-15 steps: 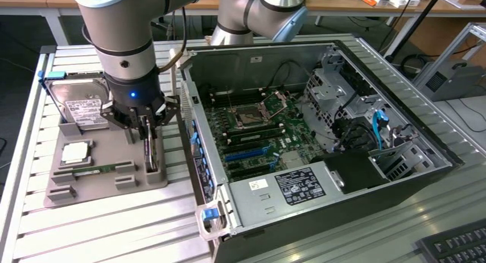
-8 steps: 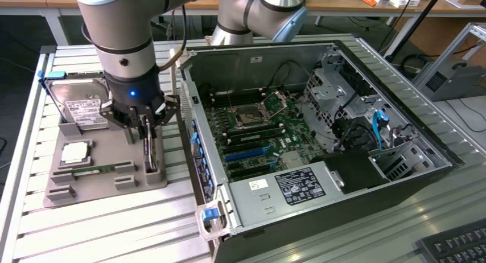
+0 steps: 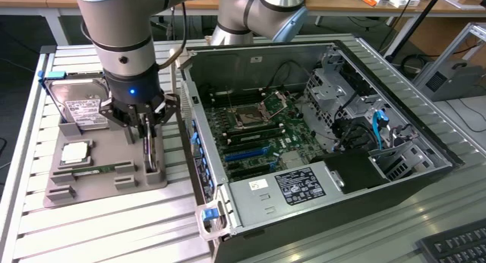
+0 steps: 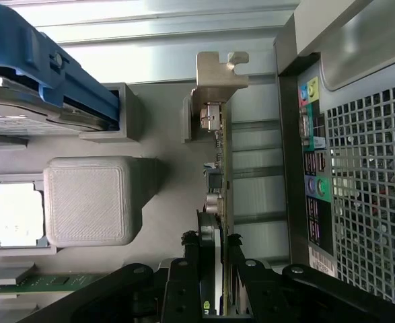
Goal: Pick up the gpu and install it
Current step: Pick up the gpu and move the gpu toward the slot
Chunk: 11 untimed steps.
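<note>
The gpu (image 3: 152, 153) stands on edge in a slot of the grey holder tray (image 3: 99, 186), to the exterior view's left of the open PC case (image 3: 319, 132). In the wrist view its thin board edge (image 4: 220, 168) runs away from me and ends in a silver bracket (image 4: 221, 74). My gripper (image 3: 145, 128) comes straight down over the card. Its black fingers (image 4: 192, 272) sit against both faces of the card, so the gripper (image 4: 214, 249) is shut on it. The card's lower edge still rests in the holder.
The tray also holds a silver hard drive (image 3: 76, 101) with a blue clip (image 4: 42, 67), a CPU (image 3: 76, 153) and a green RAM stick (image 3: 91, 172). The case lies open with its motherboard and blue slot (image 3: 247, 153) exposed. The case's rear panel (image 4: 358, 202) is close beside the card.
</note>
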Tool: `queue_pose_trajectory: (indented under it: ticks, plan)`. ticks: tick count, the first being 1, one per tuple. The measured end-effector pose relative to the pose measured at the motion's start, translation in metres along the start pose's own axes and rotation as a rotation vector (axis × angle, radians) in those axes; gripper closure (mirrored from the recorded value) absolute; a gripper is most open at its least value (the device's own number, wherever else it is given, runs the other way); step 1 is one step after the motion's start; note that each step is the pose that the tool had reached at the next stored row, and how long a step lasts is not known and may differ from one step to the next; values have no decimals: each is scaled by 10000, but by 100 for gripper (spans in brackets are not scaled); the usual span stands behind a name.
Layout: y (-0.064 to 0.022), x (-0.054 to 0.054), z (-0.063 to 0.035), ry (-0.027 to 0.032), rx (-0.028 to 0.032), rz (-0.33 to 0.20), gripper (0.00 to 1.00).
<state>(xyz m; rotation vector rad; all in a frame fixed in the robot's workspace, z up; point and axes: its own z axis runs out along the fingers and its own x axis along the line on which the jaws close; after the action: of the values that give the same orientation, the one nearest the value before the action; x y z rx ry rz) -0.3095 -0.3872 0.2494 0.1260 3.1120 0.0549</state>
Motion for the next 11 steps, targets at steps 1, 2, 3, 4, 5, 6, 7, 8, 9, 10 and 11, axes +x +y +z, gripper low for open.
queue_pose_trajectory:
  ticks: [1,2,3,4,5,6,7,8,9,10,11]
  plan:
    - [0,0,-6,0,0,0,73]
    - [0,0,-12,0,0,-1,73]
    - [1,-1,-26,0,0,0,73]
    - [2,-1,-43,0,-1,0,73]
    - [2,-1,-53,-1,-1,0,73]
    - [2,-2,-64,0,0,0,73]
    - [3,-2,-69,0,-1,0,73]
    - [3,-2,-76,1,0,0,73]
    - [3,-2,-84,0,0,0,73]
    - [3,-2,-91,0,0,0,73]
    - [4,-3,-101,0,0,0,73]
